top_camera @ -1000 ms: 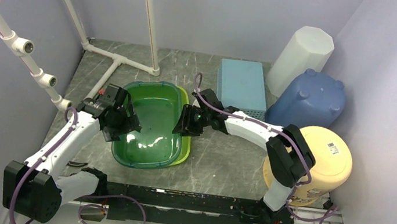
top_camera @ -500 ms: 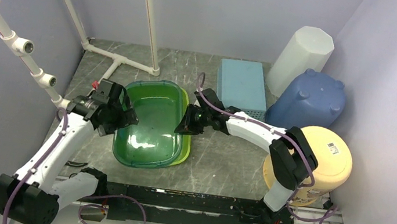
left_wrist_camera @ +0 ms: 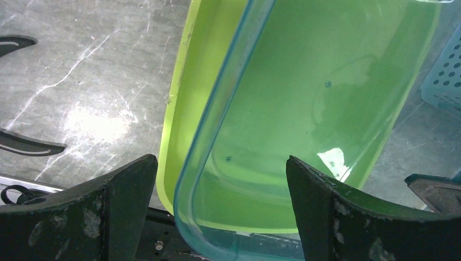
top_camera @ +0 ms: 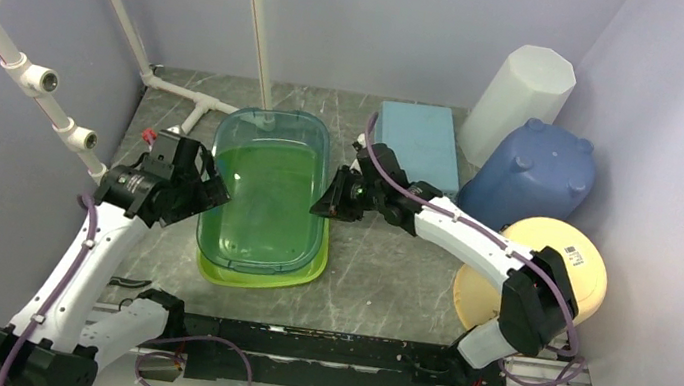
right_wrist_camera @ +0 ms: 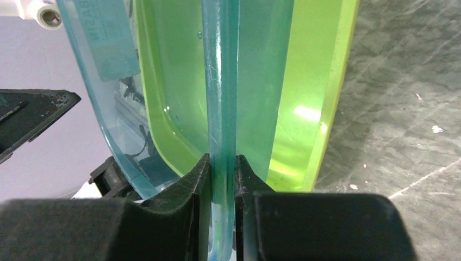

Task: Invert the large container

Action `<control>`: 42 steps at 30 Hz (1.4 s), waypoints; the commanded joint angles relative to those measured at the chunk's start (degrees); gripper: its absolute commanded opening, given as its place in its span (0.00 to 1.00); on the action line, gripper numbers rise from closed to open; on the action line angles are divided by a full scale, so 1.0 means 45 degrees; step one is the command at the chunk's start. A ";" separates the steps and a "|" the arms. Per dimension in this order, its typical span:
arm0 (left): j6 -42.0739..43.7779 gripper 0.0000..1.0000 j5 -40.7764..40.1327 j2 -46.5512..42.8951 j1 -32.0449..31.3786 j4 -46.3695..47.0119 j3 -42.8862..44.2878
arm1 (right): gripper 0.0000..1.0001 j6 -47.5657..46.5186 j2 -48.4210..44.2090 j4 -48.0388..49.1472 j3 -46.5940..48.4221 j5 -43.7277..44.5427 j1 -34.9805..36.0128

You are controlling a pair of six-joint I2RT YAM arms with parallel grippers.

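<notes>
The large container [top_camera: 265, 192] is a clear teal tub, lifted and tilted above a yellow-green tray [top_camera: 258, 275] on the table. My right gripper [top_camera: 325, 201] is shut on the tub's right rim. In the right wrist view the rim [right_wrist_camera: 220, 81] runs straight between the closed fingers of that gripper [right_wrist_camera: 222, 160]. My left gripper [top_camera: 202, 189] hangs open at the tub's left side. In the left wrist view this gripper [left_wrist_camera: 218, 160] has its fingers spread wide, with the tub's curved edge [left_wrist_camera: 217, 109] between them and untouched, and the tray [left_wrist_camera: 201, 70] beneath.
A blue perforated box [top_camera: 416, 143] lies behind the right arm. Further right stand a white bin [top_camera: 518, 97], an overturned blue bin [top_camera: 533, 169] and a cream bucket [top_camera: 554, 273]. White pipes [top_camera: 199, 102] cross the back left.
The tub has risen out of the yellow-green tray and shifted toward the back. My right gripper closed on its rim. My left gripper opened wider and drew back to the left.
</notes>
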 commanded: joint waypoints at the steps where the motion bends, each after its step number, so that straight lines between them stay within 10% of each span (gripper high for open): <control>1: 0.0127 0.94 0.0235 0.0181 0.0030 0.0152 -0.0053 | 0.00 -0.0142 -0.0910 0.0273 0.0318 0.0030 -0.0252; 11: 0.0354 0.88 0.1900 0.1075 0.0026 0.1205 -0.0509 | 0.00 -0.0856 -0.1834 -0.0219 0.0225 -0.1002 -0.1034; 23: 0.0489 0.49 0.3099 0.0931 0.0050 0.2552 -0.0561 | 0.00 -0.2865 -0.1630 -0.2346 0.1448 -0.1085 -0.1317; 42: 0.0407 0.45 0.3570 0.1451 0.0050 0.3046 -0.1097 | 0.00 -0.4312 -0.1303 -0.2843 0.2208 -0.2426 -0.1410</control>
